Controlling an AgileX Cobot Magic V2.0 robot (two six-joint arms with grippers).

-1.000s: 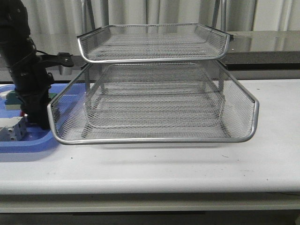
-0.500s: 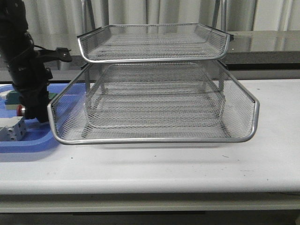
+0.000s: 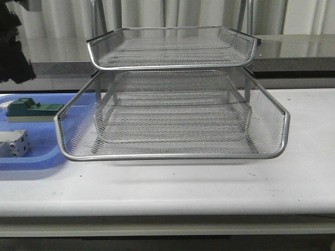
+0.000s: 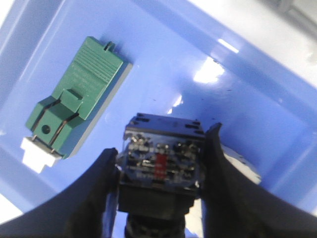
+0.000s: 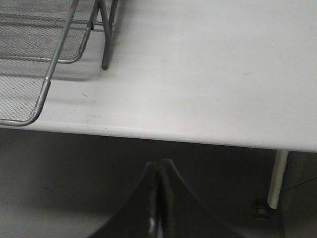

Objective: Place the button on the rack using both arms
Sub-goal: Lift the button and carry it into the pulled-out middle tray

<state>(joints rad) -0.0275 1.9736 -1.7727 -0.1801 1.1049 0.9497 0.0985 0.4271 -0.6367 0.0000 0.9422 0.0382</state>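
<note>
Step in hand, as I judge it: the pick is done and the carry to the rack is what's under way. In the left wrist view the left arm's angular black gripper (image 4: 161, 173) is clamped on the small push-button switch with black-and-blue block body (image 4: 162, 159), one finger on each side of the block. The button hangs above the flat blue plastic tray (image 4: 267, 99), not touching its floor as far as I can tell. Its long axis runs along the gripper's own axis: terminal end w/ small screws and a red mark faces the wrist cam, and the darker, narrower part runs down btw the fingers. The red cap isn't visible, so presumably it sits at the hidden end.

Just beside the button, still lying in the tray, is the green ribbed plastic block w/ white end (image 4: 77, 96). In the front view a white-grey block (image 3: 13, 143) sits near the tray's front edge; the left arm is partly in that frame, at the upper left.

Moving right: the two-tier silver wire-mesh rack (image 3: 172, 112) stands mid-worktop, its lower tray pulled fwd and holding nothing.

The right arm's black gripper (image 5: 159, 198) is pressed closed on nothing, above the worktop's level, near the rack's right leg.

Next move likely needs the left arm to lift clear of the mesh rim, then travel right over a tray before release
</note>
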